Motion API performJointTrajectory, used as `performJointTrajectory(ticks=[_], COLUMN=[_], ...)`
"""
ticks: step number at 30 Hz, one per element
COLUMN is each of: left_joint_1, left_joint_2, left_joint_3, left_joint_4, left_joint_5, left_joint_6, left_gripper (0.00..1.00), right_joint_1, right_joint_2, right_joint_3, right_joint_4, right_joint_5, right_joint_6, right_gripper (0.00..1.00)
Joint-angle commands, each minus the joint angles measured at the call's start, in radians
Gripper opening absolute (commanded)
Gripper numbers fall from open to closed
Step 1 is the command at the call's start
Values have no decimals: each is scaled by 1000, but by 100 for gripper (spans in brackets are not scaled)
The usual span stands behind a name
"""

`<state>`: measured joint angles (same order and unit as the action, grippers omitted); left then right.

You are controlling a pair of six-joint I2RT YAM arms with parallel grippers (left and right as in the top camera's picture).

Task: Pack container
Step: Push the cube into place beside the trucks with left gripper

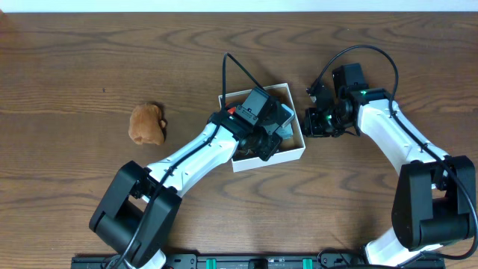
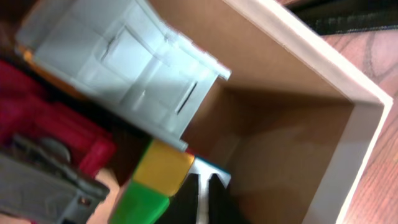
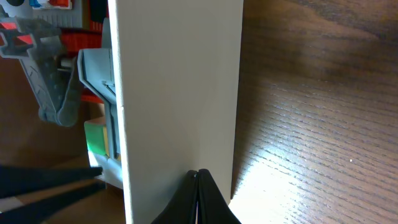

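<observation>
The container (image 1: pixel 269 158) is a small white box with a brown inside (image 2: pixel 292 143), standing mid-table. It holds a grey-blue toy (image 2: pixel 130 68), a red toy (image 2: pixel 50 118), a green and yellow block (image 2: pixel 155 180) and a dark grey toy (image 2: pixel 43 180). My left gripper (image 1: pixel 270 133) reaches into the box. Its fingers (image 2: pixel 203 186) are just opening, empty, by the block's white side. My right gripper (image 1: pixel 314 123) is outside the box, shut and empty. Its tips (image 3: pixel 198 174) rest against the white right wall (image 3: pixel 180 93).
A brown plush toy (image 1: pixel 147 123) lies on the wooden table left of the box, apart from both arms. The left arm crosses the table from the front left to the box. The right arm's cable loops above the arm itself, to the right of the box.
</observation>
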<state>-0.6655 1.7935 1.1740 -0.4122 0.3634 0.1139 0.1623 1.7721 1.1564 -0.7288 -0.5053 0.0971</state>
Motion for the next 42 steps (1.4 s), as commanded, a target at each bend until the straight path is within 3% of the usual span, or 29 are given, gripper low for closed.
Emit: performJointTrajectory(ticks=[1, 5, 16, 18, 21, 39, 42], left_joint_1=[9, 9, 72, 109, 140, 35, 32], left_joint_2=[-33, -96, -294, -301, -274, 80, 86], left_joint_3=[-5, -5, -5, -5, -5, -5, -5], left_joint_4=[-23, -47, -201, -229, -250, -185, -162], left_joint_5=[3, -12, -225, -230, -216, -165, -164], left_joint_6=[9, 10, 0, -26, -68, -93, -93], left_gripper=[22, 46, 49, 45, 33, 30, 19], right_joint_1=[9, 9, 8, 8, 8, 8, 8], right_joint_2=[6, 6, 6, 6, 6, 6, 6], right_joint_3=[-1, -1, -1, -1, -1, -1, -1], right_joint_4=[0, 0, 0, 1, 5, 10, 7], right_joint_5=[-23, -23, -22, -22, -22, -22, -22], right_joint_6=[-17, -17, -17, -17, -17, -16, -16], right_gripper=[4, 4, 3, 3, 4, 3, 3])
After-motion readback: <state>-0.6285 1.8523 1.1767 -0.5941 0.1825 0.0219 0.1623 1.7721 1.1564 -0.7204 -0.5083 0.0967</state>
